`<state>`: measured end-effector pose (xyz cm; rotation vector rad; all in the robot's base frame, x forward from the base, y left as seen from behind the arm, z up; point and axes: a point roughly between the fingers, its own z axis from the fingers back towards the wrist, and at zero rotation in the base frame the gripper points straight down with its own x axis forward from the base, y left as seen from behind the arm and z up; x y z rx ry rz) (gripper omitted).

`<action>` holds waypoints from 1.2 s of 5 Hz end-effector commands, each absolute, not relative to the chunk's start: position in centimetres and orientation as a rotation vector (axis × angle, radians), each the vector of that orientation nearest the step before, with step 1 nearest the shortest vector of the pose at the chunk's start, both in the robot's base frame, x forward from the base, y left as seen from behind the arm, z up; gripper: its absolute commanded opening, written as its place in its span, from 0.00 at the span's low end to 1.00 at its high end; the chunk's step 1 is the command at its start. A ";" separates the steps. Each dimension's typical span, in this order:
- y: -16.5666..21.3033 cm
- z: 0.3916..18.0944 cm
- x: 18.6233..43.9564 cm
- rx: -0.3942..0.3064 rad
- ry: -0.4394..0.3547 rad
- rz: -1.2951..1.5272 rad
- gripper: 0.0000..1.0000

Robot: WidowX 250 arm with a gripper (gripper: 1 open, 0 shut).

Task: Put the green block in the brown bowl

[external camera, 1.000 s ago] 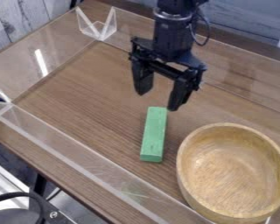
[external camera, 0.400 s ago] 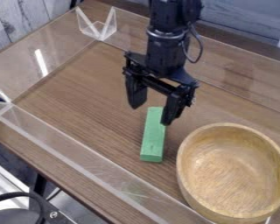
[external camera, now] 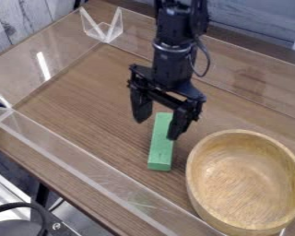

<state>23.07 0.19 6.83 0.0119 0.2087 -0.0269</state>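
Green block (external camera: 162,146), the flat bright-green rectangular bar, lies on the wood-grain counter (external camera: 76,101) with its long axis running toward you, untouched. You have the black claw (external camera: 160,115) spread wide over the bar's far end, one finger on each long side, pointing nearly straight down so it can close across the narrow width. Just to the right, the large round light-tan wooden bowl (external camera: 242,140) sits empty near the block, a short carry away.

Green block (external camera: 161,146), tan grained bowl (external camera: 246,180)
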 end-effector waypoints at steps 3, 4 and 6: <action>0.2 5.9 23.4 0.017 0.195 -0.004 1.00; 0.2 5.6 23.4 0.017 0.194 0.003 1.00; 0.1 5.2 23.5 0.015 0.193 0.010 1.00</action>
